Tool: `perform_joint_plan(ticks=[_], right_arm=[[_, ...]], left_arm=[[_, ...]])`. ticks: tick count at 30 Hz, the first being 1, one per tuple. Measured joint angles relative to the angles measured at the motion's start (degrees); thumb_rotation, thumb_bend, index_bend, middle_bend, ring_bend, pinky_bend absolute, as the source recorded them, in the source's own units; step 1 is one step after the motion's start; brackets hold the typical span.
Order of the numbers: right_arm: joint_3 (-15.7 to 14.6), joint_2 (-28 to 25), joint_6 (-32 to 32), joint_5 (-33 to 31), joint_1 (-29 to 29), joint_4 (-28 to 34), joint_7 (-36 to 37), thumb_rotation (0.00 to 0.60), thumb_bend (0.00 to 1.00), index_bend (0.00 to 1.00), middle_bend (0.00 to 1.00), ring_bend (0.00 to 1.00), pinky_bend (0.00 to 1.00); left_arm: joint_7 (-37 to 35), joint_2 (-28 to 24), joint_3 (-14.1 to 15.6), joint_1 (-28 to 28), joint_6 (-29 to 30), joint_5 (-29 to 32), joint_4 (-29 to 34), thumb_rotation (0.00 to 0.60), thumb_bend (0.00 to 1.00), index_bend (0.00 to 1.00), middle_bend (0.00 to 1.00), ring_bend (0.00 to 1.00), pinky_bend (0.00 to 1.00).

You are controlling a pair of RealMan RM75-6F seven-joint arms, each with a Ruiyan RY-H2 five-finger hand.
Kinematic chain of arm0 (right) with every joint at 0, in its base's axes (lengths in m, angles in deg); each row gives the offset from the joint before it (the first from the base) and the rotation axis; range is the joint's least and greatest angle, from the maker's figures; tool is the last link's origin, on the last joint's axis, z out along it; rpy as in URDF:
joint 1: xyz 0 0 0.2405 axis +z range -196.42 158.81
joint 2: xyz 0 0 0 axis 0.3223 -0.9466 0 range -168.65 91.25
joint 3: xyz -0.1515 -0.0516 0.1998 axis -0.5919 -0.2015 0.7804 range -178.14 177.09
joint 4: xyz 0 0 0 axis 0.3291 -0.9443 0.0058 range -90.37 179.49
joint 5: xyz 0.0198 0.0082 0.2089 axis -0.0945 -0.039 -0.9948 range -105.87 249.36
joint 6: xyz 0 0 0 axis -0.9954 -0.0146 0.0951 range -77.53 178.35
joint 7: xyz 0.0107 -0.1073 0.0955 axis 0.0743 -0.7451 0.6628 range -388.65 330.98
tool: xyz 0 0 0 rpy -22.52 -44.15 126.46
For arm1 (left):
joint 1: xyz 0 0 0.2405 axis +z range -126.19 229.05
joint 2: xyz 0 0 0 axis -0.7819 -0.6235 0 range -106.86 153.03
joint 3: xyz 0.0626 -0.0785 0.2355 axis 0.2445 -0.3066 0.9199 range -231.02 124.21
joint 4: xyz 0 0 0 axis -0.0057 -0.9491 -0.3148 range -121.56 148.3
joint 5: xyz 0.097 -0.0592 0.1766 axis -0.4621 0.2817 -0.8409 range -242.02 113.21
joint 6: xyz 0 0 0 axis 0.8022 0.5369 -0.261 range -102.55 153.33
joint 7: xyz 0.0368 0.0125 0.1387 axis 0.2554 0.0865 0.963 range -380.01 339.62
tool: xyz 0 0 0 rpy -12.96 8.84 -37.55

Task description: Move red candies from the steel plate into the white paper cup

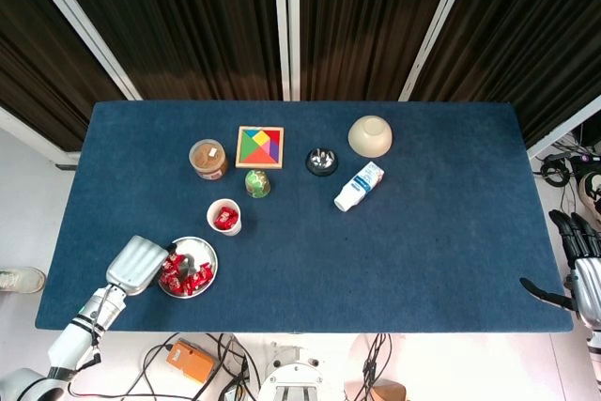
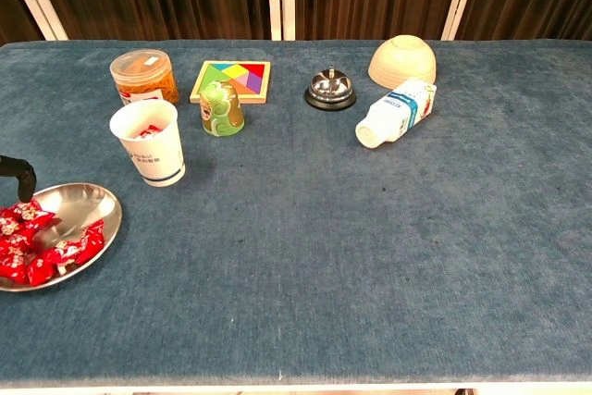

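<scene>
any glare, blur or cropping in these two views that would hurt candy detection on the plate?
Head view: sharp, evenly lit; plate bare steel shows a pale reflection, and the left hand covers its left rim. Chest view: sharp, with soft shadows; the plate's left part and some candies are cut by the frame edge, and only a dark fingertip shows.

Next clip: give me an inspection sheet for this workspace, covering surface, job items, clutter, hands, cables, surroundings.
Surface: blue table, cloth-covered.
Job's things: steel plate with red candies; white paper cup upright, red candy inside.
Clutter: snack jar, tangram puzzle, green figure, bell, upturned bowl, bottle lying on its side.
Hands: left hand at the plate's left edge, grip unclear; right hand off the table's right edge, fingers apart.
Cables: below the table's near edge and at far right.
Surroundings: dark curtains.
</scene>
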Motion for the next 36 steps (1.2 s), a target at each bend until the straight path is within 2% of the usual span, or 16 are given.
perform_joint_plan(ticks=[12,18,21,30,36], right_arm=[[-0.04,-0.14,0.08,0.05,-0.07,0.38,-0.43,0.6,0.2,0.02,0.16,0.11,0.18],[-0.04,-0.26,0.18,0.12,-0.11,0.71,-0.74,0.6,0.2,0.02,0.16,0.11,0.18],[-0.06,-0.26,0.16,0.01,-0.16,0.72,-0.7,0.6,0.2,0.02,0.16,0.11,0.18],[0.08,-0.27,0.14,0.04,-0.03,0.66,-0.56,0.6,0.2,0.02,0.16,0.11,0.18],[0.11,-0.22,-0.16,-0.02,0.13,0.64,-0.51,0.6,0.2,0.02,0.16,0.11,0.18]], left_arm=[[0.57,1.63,-0.28,0.02,-1.59,1.6,-2.12,0.6,0.25,0.46,0.85,0.79,0.83],[-0.09,2.51,-0.45,-0.27,-2.37,1.97,-3.22,0.6,0.32,0.52,0.85,0.79,0.83],[-0.61,2.53,-0.49,-0.18,-1.96,1.7,-3.08,0.6,0.33,0.52,0.85,0.79,0.83],[-4.5,-0.07,-1.92,0.3,2.44,-0.34,2.03,0.6,0.32,0.53,0.85,0.79,0.83],[-6.14,-2.15,-5.68,-1.06,5.25,-2.38,7.02,0.6,0.32,0.53,0.85,0.79,0.83]])
